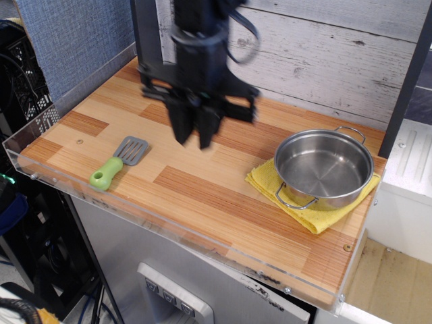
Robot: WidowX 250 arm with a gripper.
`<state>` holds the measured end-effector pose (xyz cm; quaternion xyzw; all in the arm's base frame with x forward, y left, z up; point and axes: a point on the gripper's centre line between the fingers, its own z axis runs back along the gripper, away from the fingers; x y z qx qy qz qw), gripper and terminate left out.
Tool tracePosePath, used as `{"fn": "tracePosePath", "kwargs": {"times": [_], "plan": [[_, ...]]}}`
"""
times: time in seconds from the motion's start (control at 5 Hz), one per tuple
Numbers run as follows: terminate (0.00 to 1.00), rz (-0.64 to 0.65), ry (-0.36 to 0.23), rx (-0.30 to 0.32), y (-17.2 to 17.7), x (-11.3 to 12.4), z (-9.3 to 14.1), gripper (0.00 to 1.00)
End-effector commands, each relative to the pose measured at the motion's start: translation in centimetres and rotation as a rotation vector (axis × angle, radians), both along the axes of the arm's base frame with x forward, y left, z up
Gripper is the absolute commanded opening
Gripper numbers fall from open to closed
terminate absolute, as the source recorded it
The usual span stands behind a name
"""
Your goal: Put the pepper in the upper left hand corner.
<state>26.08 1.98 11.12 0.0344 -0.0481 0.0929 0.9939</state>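
Note:
My gripper [194, 138] hangs fingers-down above the middle-left of the striped wooden tabletop, blurred by motion. Its fingers [181, 125] stand close together. A small dark green patch between them looks like the pepper [196, 101], and most of it is hidden by the fingers. No pepper lies on the table. The upper left hand corner [125, 81] lies behind and left of the gripper, bounded by the blue-grey panel [74, 40] and the whitewashed planks [324, 47].
A green-handled grey spatula [118, 160] lies at the front left. A steel pot [322, 167] sits on a yellow cloth [317, 217] at the right. A dark post [145, 34] stands in the back corner. A clear plastic lip [101, 196] runs along the front edge.

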Motion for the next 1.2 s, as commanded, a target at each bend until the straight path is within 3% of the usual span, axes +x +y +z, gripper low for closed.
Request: {"fn": "tracePosePath", "kwargs": {"times": [0.0,0.2,0.4,0.6,1.0], "plan": [[0.0,0.139,-0.057,0.058,8.8,2.9,2.2,0.0],[0.0,0.18,-0.032,0.072,13.2,3.8,1.7,0.0],[0.0,0.148,-0.013,0.057,14.4,5.3,0.4,0.0],[0.0,0.075,0.057,0.042,13.0,7.4,-2.8,0.0],[0.0,0.022,0.114,0.016,10.4,9.0,-5.9,0.0]]}}
